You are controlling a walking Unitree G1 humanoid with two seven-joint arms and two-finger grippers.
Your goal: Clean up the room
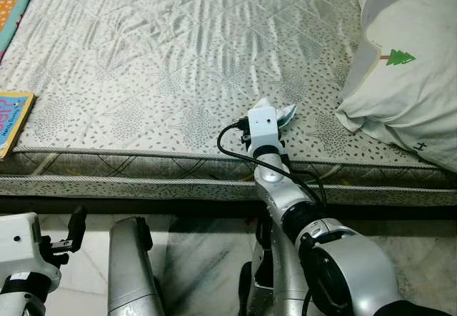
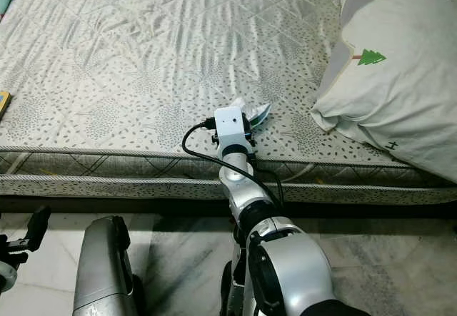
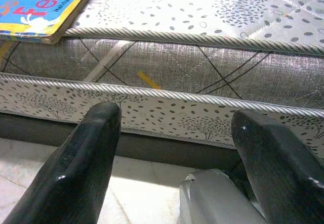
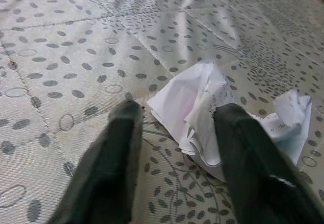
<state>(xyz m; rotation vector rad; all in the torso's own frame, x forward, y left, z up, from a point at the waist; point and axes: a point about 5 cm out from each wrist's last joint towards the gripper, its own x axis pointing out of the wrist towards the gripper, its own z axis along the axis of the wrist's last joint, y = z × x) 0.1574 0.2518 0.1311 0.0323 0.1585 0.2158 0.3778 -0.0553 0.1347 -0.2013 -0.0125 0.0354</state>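
Observation:
A crumpled white paper [image 4: 185,100] lies on the patterned mattress [image 1: 178,45] near its front edge, and it also peeks out past my right wrist as the paper [image 1: 285,111]. My right gripper [image 4: 174,133] is open and rests low on the sheet. Its two black fingers [image 4: 109,168] straddle the near edge of the paper. A children's book [image 1: 13,120] lies at the mattress's left front corner. My left gripper [image 3: 174,118] hangs open just off the bed's front edge and faces the mattress side, holding nothing.
A large white pillow [image 1: 407,66] with a green tree print lies at the right of the bed. A colourful mat [image 1: 14,2] shows at the far left. Pale marble floor [image 1: 200,259] runs below the bed edge.

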